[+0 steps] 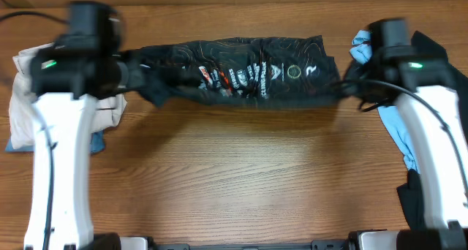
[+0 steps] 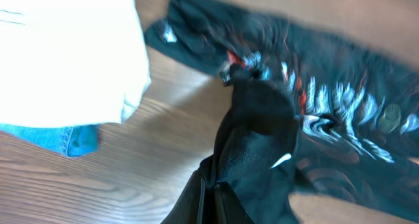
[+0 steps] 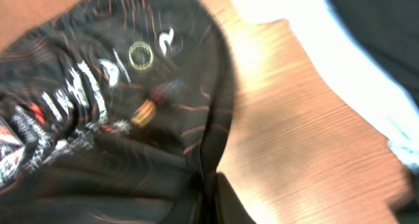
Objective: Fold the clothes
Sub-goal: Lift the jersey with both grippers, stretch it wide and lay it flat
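Observation:
The black jersey (image 1: 241, 71) with orange and white contour lines and logos hangs stretched in a narrow band across the far part of the table. My left gripper (image 1: 135, 74) is shut on its left end; the left wrist view shows black cloth (image 2: 262, 145) pinched between the fingers (image 2: 208, 198). My right gripper (image 1: 349, 83) is shut on its right end; the right wrist view shows the jersey's edge (image 3: 131, 119) caught in the jaws (image 3: 211, 198). The jersey is held taut between both grippers, well above the wood.
A pile of white and beige cloth (image 1: 25, 96) with a blue piece (image 1: 95, 142) lies at the left edge. A light blue shirt (image 1: 398, 133) and dark cloth (image 1: 413, 199) lie at the right. The wooden table (image 1: 241, 177) stretches in front.

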